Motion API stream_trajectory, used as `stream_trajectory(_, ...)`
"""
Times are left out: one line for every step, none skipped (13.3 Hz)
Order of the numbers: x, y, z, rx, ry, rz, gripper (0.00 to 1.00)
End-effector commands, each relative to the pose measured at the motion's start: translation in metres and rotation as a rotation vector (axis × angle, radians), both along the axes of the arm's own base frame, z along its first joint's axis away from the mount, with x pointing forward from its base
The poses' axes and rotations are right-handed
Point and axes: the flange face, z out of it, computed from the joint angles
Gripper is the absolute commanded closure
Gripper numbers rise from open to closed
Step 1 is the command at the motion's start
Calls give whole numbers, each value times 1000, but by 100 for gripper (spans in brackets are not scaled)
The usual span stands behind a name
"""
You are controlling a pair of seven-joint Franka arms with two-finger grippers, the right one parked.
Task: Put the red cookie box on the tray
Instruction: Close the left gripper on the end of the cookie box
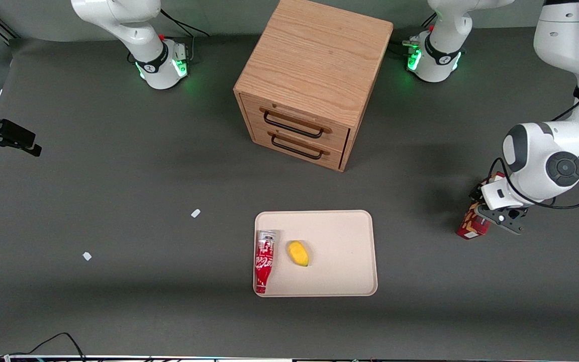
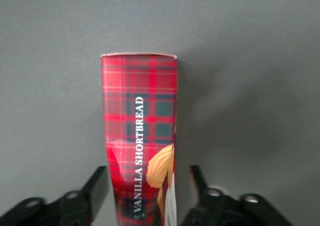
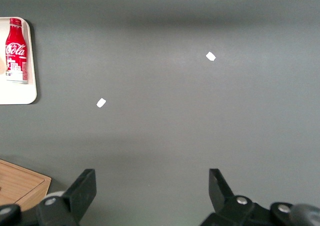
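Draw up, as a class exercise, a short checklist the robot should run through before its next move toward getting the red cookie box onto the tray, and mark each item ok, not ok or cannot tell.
1. Red cookie box sits between the fingers of the gripper: ok.
2. Fingers closed firmly on the box: not ok; in the left wrist view a gap shows on one side.
3. Box on the tray: not ok; it is at the working arm's end of the table.
4. Bare space on the tray: ok; the bottle and the yellow fruit fill only the part toward the parked arm.
5. Wooden cabinet off the route: ok; it stands farther from the front camera than the tray.
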Motion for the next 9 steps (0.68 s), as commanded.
stream_trajectory(-3,-1,-3,-3,-2,-12,79)
stream_trajectory(-4,0,-3,-2,4,-10,90)
stream_trajectory(-5,0,-3,-2,12,-10,100)
stream_trajectory(-4,1,-2,-3,15,-7,100)
stream_trajectory(-4,1,0,-1,12,-5,100)
stream_trajectory(-2,2,5,-1,1,1,100)
stream_trajectory(0,1,12,0,-4,20,100)
stream_trajectory(2,1,26,2,3,56,100)
stream_trajectory(8,-2,45,6,21,89,100)
